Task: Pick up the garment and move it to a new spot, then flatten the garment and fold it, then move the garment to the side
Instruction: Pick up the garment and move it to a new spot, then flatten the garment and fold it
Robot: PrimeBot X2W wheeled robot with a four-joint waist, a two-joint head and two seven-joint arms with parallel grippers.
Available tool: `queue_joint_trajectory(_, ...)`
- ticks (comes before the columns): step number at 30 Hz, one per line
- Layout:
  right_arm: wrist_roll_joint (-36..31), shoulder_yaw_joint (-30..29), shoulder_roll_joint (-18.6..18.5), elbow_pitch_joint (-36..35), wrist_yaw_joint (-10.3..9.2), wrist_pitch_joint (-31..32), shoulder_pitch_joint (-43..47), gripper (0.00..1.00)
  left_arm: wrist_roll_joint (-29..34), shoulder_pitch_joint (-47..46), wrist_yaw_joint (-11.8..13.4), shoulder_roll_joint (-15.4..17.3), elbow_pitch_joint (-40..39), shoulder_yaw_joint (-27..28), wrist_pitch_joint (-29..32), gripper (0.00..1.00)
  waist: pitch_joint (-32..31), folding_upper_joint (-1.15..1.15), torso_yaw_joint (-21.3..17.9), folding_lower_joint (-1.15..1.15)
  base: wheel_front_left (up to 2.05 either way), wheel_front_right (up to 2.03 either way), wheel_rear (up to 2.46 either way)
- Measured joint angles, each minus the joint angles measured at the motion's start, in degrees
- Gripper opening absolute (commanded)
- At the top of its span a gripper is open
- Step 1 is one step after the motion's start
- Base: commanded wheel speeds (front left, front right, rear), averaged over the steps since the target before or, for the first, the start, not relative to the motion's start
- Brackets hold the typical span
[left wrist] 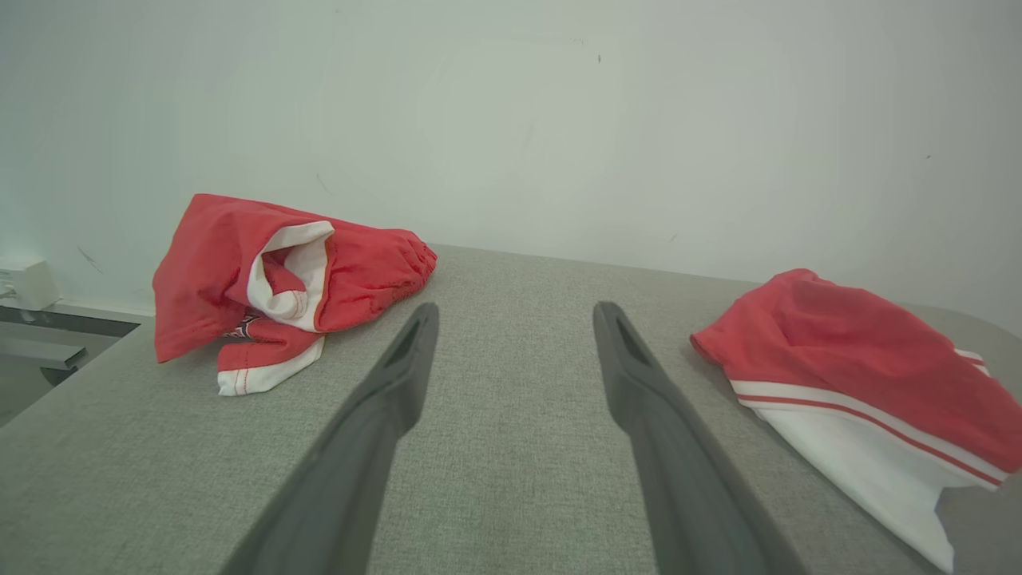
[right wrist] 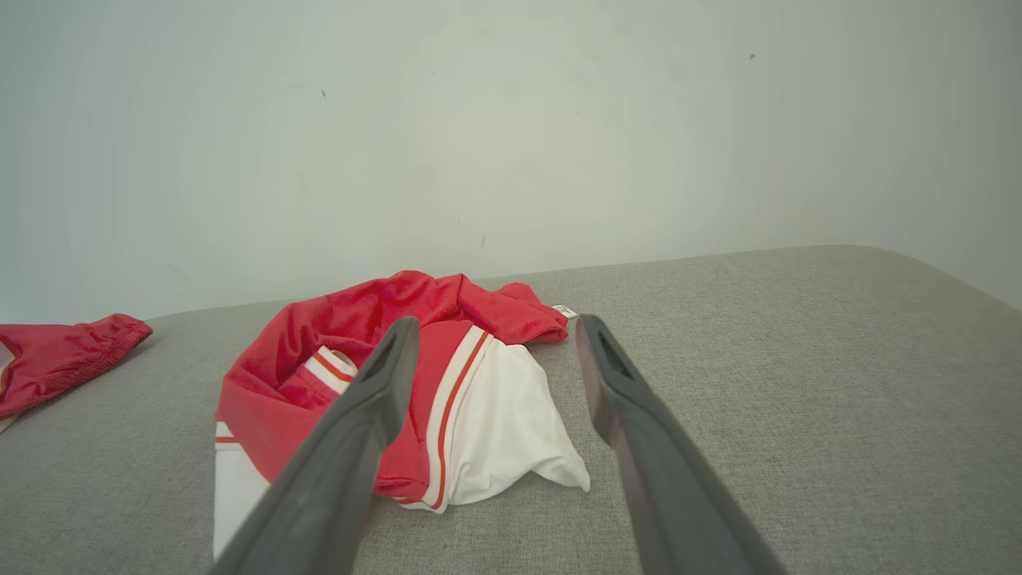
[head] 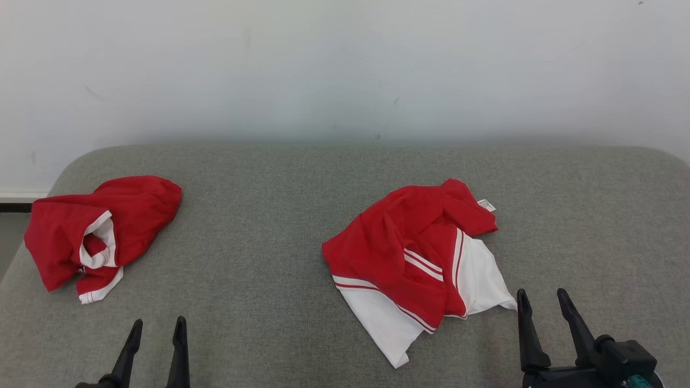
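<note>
Garment [head: 415, 258] crumpled right of centre on pad [head: 269, 215], near right claw [head: 542, 293]. Left claw [head: 159, 321] and right claw both spread, empty. Pinch the thick red bunch, not the loose white flap; lift clear before shifting.

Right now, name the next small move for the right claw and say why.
Probably ease the open right claw forward and leftward onto the white hem of the central crumpled red-and-white fabric garment: it lies unheld on the grey fabric surface, its white corner just beside that claw.
</note>
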Motion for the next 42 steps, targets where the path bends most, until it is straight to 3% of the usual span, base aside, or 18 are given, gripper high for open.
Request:
queue_joint_trajectory(25,0.25,0.41,0.00,0.68,0.00,-0.08,-0.14,1.00,0.56,-1.38,0.00,-0.04,0.21,-1.57,0.00,1.00,0.37,0.00,-0.72,0.00,0.00,0.00,0.00)
queue_joint_trajectory(33,0.16,1.13,0.01,0.57,0.00,0.02,-1.20,1.00,-0.64,-10.98,0.00,-0.56,3.56,-12.99,-0.01,1.00,1.93,0.00,-2.42,0.00,0.00,0.00,0.00)
queue_joint_trajectory(42,-0.04,1.13,0.02,0.76,0.00,0.01,-3.09,1.00,-1.88,-19.61,-0.01,-1.64,14.18,-26.62,0.87,1.00,4.69,0.00,-6.63,0.01,0.00,0.00,0.00)
